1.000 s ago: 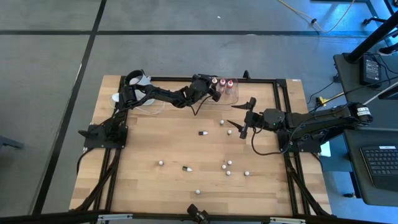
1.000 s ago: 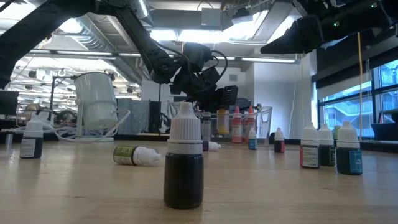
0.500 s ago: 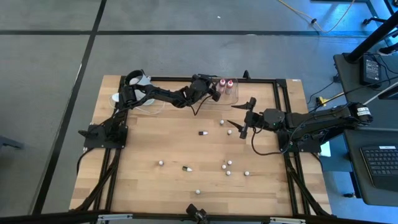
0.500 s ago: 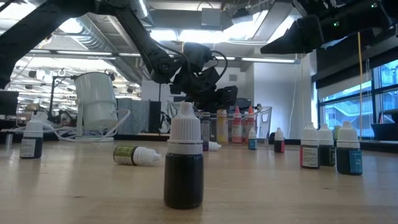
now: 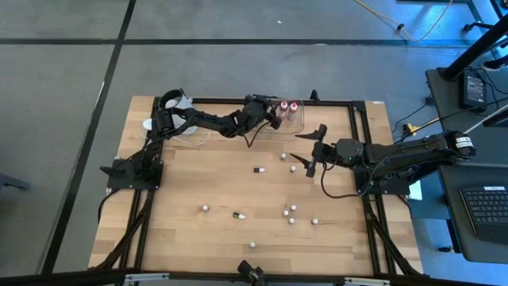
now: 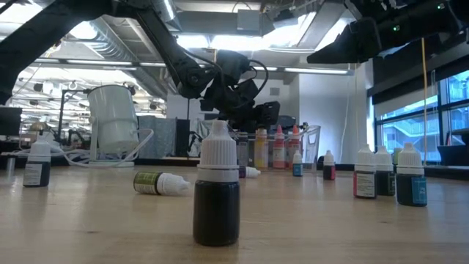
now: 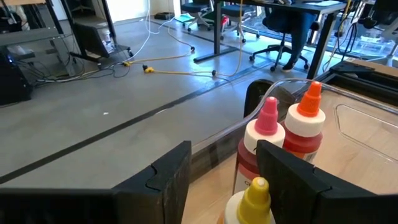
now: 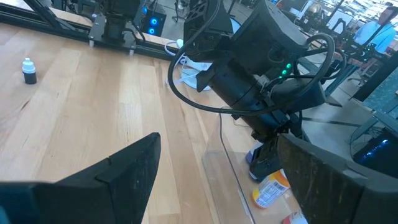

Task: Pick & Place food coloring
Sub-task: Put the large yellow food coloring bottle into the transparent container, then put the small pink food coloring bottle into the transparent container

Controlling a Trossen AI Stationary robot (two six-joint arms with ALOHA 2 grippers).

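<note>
My left gripper point(image 5: 274, 113) reaches over the clear tub point(image 5: 290, 121) at the table's far edge, fingers open. In the left wrist view a yellow-capped food coloring bottle point(image 7: 252, 200) stands just beyond and below the open fingers point(image 7: 171, 177), beside a pink-capped point(image 7: 266, 121) and an orange-capped bottle point(image 7: 307, 115). Whether a finger touches the yellow bottle I cannot tell. More bottles are scattered over the table point(image 5: 258, 169) point(image 5: 238, 214) point(image 6: 217, 194). My right gripper point(image 5: 308, 144) hovers open right of the table's middle, with nothing between its fingers.
A white cup point(image 5: 176, 102) stands at the far left. Several small bottles stand around the table's middle and near half point(image 5: 291, 208). One greenish bottle point(image 6: 157, 183) lies on its side. A black frame point(image 5: 361, 127) runs round the table's edges.
</note>
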